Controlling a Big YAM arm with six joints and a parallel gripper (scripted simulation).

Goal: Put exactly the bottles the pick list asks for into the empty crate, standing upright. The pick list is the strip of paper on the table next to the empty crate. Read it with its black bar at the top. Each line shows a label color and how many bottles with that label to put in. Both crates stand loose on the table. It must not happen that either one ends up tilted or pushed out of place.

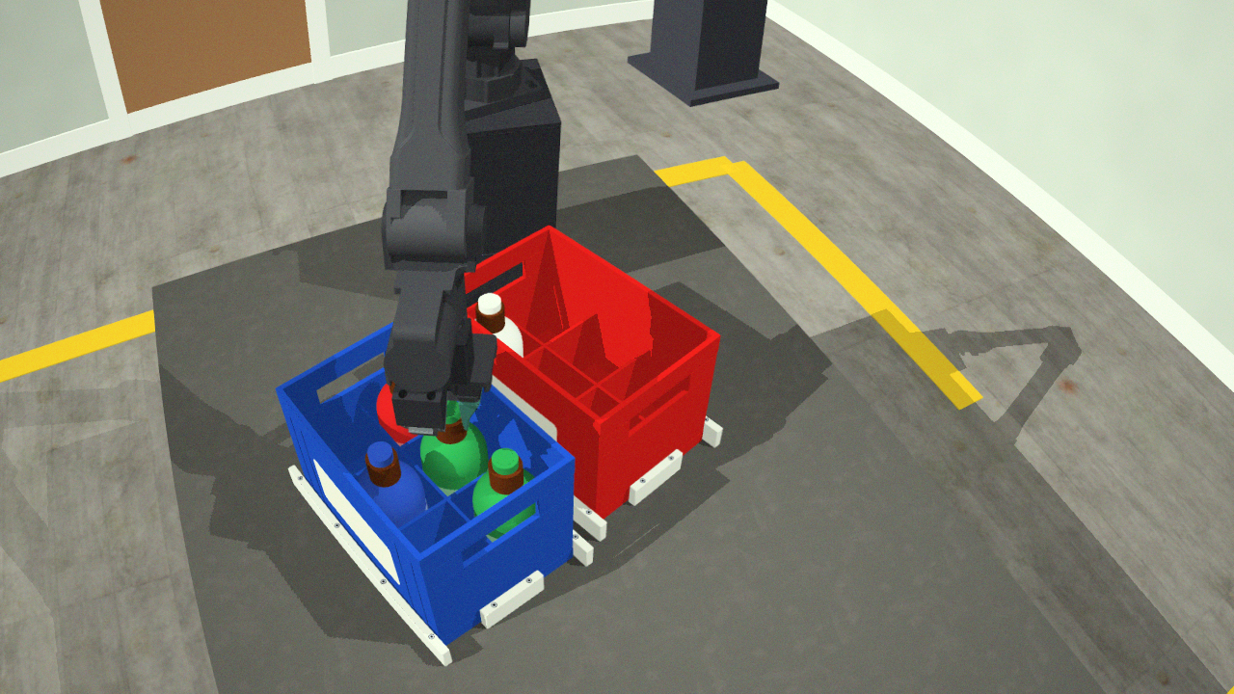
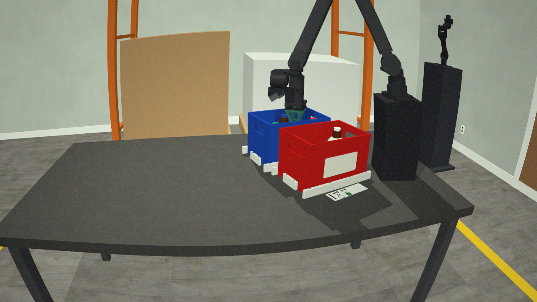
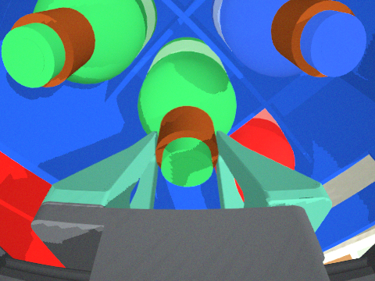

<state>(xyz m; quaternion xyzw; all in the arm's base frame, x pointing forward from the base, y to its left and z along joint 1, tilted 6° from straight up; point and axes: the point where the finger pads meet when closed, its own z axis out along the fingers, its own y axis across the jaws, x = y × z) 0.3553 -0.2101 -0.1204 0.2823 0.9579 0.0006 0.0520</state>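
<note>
Wrist view shows the gripper (image 3: 187, 153) clenched on the brown neck of a green bottle (image 3: 187, 90) in the middle of the frame, one teal finger (image 3: 143, 168) at each side. This bottle stands in the blue crate (image 1: 431, 570), at lower left of the top view, beside another green bottle (image 1: 504, 495) and a blue bottle (image 1: 392, 492). A white bottle (image 1: 500, 326) stands in the red crate (image 1: 656, 431). The pick list (image 2: 346, 192) lies before the red crate in the exterior view.

The red bottle (image 1: 389, 415) at 9 o'clock of the gripper (image 1: 455, 420) is largely hidden beneath the wrist in the top view. The pick list (image 2: 346, 192) is seen too small for its lines to be read. The white bottle (image 2: 335, 134) is concealed below the neck by the red crate (image 2: 300, 157) wall. The arm's upper links are cut off at 12 o'clock.
</note>
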